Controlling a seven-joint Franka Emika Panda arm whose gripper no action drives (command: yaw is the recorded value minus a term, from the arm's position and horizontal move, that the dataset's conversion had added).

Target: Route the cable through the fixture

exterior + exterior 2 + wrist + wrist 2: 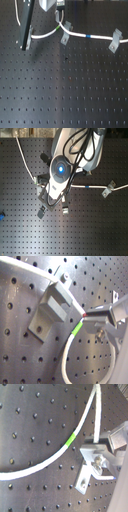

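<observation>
The cable is a thin white cord lying across the black perforated board, with a blue band between two grey clips. My gripper hangs at the top of the first exterior view, just above the middle clip fixture. In the first wrist view the gripper is shut on the cable well past its green band, beside a grey block fixture. The green band also shows in the second wrist view. In the second exterior view the arm hides the gripper, while the cable runs on to a clip.
A further clip holds the cable at the first exterior view's right. A dark bar hangs at its upper left. Small grey fixtures sit under the arm, and another clip lies at the second exterior view's right.
</observation>
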